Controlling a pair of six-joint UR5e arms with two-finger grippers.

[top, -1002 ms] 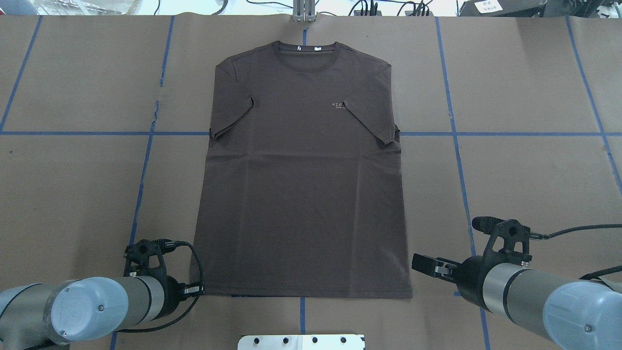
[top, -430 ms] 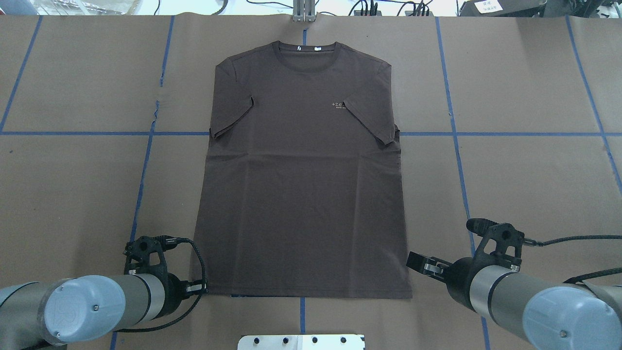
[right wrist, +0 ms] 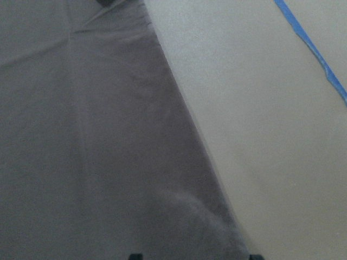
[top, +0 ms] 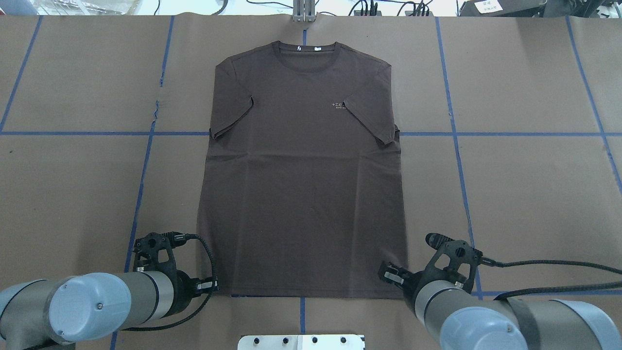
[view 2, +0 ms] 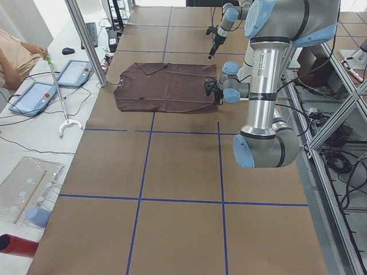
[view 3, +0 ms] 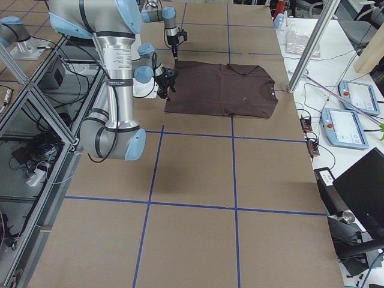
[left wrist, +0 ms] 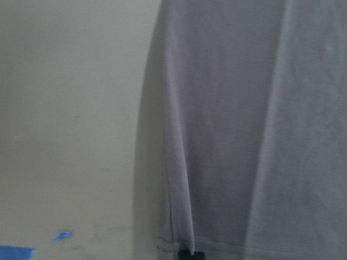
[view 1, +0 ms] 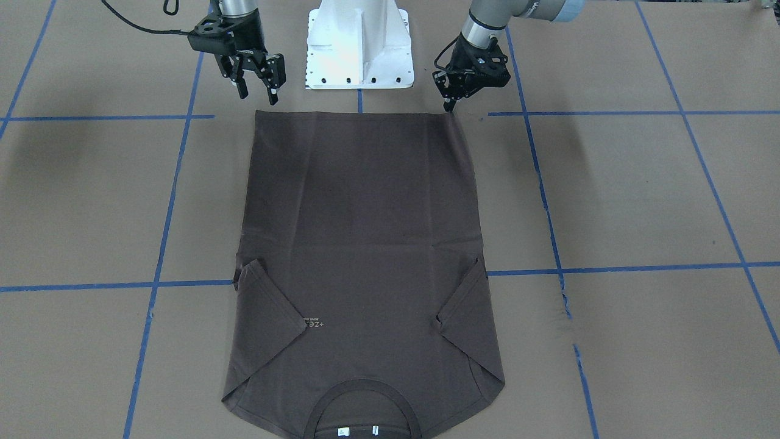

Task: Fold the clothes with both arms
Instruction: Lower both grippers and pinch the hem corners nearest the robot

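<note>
Right gripper (view 1: pixel 258 96) newly over T-shirt (view 1: pixel 359 213) hem corner, open; left gripper (view 1: pixel 450 105) closed at other.

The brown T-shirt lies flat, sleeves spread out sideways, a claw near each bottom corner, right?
No. The overhead view shows the T-shirt with sleeves folded inward over its chest; it does lie flat, left claw and right claw near its bottom corners.

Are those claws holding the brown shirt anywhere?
Not clearly. The right gripper is open over one hem corner of the dark brown cotton T-shirt; the left gripper looks shut at the other corner, grip unclear.
</note>
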